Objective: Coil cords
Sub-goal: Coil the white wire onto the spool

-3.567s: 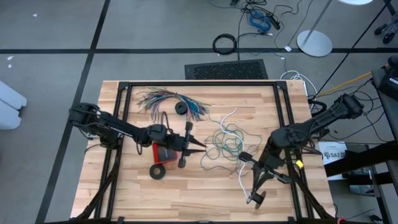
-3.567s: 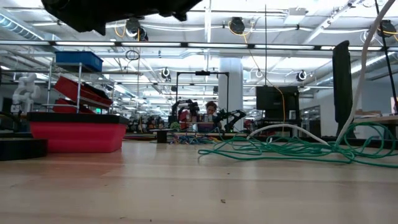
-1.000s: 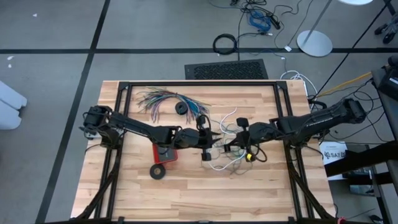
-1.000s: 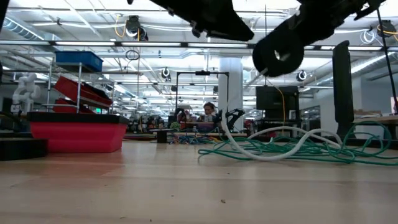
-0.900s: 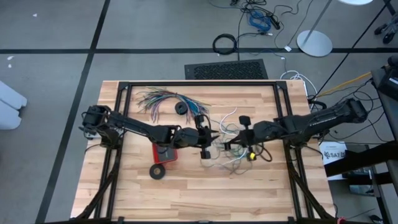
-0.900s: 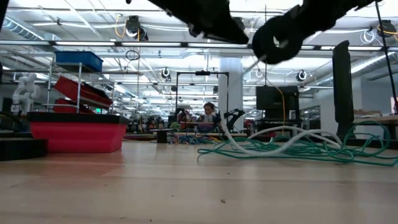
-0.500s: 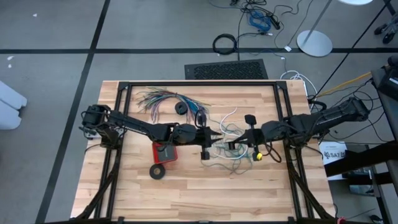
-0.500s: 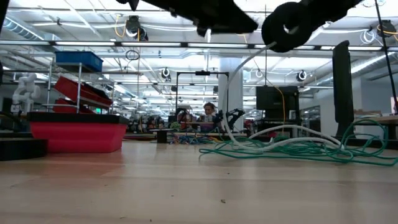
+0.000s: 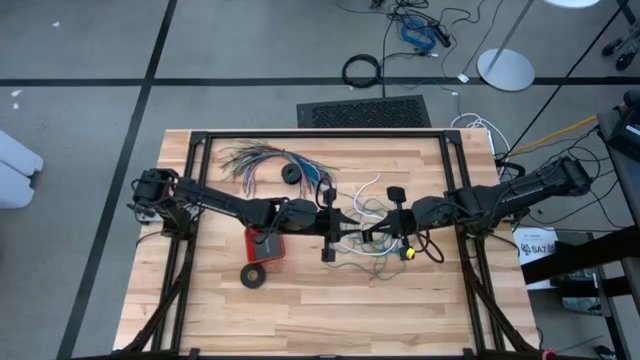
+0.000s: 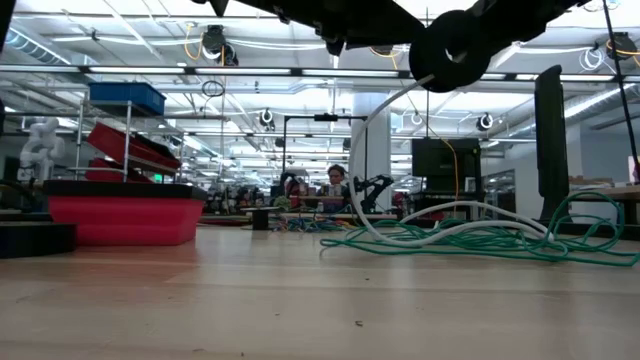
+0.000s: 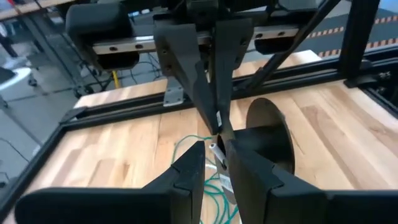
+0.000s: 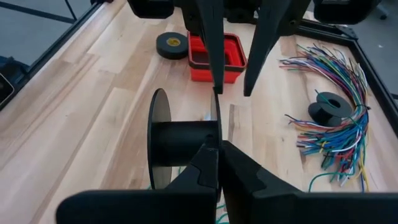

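My right gripper hangs above the table's middle, shut on a black spool that shows high up in the low view. The white cord rises from the table in an arc up to the spool. Facing it from the left, my left gripper is part open around the white cord's end right beside the spool. The teal-green wire lies in a loose tangle on the table under both grippers. My left gripper has the white cord's end between its two parted fingertips, close to the spool, coming roughly level from the table's left. The cord hangs slack below it down to the table. My right gripper pinches the rim of one spool flange between its shut fingers, slanting down from the table's right. The spool is lifted clear, its axis lying across the fingers.
A red tray and a black tape ring sit near the left arm. A fanned bundle of coloured wires and a small black reel lie toward the far edge. Black frame rails border the table.
My right gripper has lowered the spool. A length of the white cord, which lay on the table, now stands up off it in an arc to the spool. My left gripper has swung slightly about its wrist and is now beside the spool.
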Controlling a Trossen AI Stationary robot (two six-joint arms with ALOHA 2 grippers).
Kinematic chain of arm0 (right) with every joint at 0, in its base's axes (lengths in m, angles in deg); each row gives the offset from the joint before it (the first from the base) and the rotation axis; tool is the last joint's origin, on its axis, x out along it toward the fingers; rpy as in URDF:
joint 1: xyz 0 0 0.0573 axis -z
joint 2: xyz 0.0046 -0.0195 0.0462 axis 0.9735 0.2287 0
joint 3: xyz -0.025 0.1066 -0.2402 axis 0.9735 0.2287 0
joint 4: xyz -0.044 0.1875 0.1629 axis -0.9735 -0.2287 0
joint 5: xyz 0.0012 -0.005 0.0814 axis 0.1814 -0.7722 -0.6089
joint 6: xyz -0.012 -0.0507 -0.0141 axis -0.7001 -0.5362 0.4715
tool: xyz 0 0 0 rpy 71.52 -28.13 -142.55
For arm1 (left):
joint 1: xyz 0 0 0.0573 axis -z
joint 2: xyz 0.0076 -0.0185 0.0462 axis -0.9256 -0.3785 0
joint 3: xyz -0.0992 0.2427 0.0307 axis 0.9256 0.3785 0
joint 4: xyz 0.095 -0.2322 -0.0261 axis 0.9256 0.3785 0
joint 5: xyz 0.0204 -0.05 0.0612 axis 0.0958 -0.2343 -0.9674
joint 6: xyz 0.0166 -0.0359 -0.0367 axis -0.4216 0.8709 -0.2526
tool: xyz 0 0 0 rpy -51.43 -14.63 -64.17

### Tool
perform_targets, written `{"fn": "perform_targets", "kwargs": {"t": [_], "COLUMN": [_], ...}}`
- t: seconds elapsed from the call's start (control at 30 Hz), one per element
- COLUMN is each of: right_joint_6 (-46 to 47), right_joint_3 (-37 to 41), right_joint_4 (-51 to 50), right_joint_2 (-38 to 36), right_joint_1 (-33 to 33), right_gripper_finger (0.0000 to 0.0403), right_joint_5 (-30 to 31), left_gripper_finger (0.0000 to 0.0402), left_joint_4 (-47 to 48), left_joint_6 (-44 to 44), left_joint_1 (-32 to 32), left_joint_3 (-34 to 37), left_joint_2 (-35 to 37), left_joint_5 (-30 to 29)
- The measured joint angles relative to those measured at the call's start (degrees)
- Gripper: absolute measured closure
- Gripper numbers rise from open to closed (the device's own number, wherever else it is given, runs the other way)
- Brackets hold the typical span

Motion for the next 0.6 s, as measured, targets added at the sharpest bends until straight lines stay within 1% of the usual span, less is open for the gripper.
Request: {"fn": "perform_targets", "kwargs": {"t": [0.1, 0.2, 0.23, 0.33, 0.37, 0.4, 0.5, 0.6], "right_joint_6": [0.0, 0.0, 0.0, 0.48, 0.65, 0.79, 0.87, 0.85], "right_joint_3": [0.0, 0.0, 0.0, 0.0, 0.0, 0.0, 0.0, 0.0], "right_joint_4": [-0.13, -0.21, -0.33, -0.89, -1.2, -1.44, -1.67, -1.64], "right_joint_2": [0.02, 0.02, 0.02, 0.02, 0.02, 0.02, 0.02, 0.02], "right_joint_1": [0.07, 0.07, 0.09, 0.12, 0.12, 0.12, 0.12, 0.12], "right_gripper_finger": [0.0403, 0.0403, 0.0403, 0.0403, 0.0403, 0.0403, 0.0403, 0.0403], "right_joint_5": [0.1, 0.22, 0.46, 1.09, 1.11, 1.09, 1.09, 1.04], "left_gripper_finger": [0.0322, 0.0322, 0.0322, 0.0322, 0.0322, 0.0322, 0.0322, 0.0322], "left_joint_4": [0.57, 0.58, 0.58, 1.0, 0.69, 0.05, 0.39, 0.34], "left_joint_6": [1.68, 2.86, 2.95, 2.27, 2.12, 2.12, 2.54, 2.56], "left_joint_1": [-0.57, -1.27, -1.37, -1.46, -1.48, -1.49, -1.53, -1.46], "left_joint_3": [0.0, 0.0, 0.0, 0.0, 0.0, -0.07, -1.05, -1.42], "left_joint_2": [0.0, 0.0, 0.0, 0.26, 0.36, 0.41, 0.44, 0.12], "left_joint_5": [0.28, 2.44, 2.18, -1.54, -1.61, -1.37, 2.27, 3.47]}}
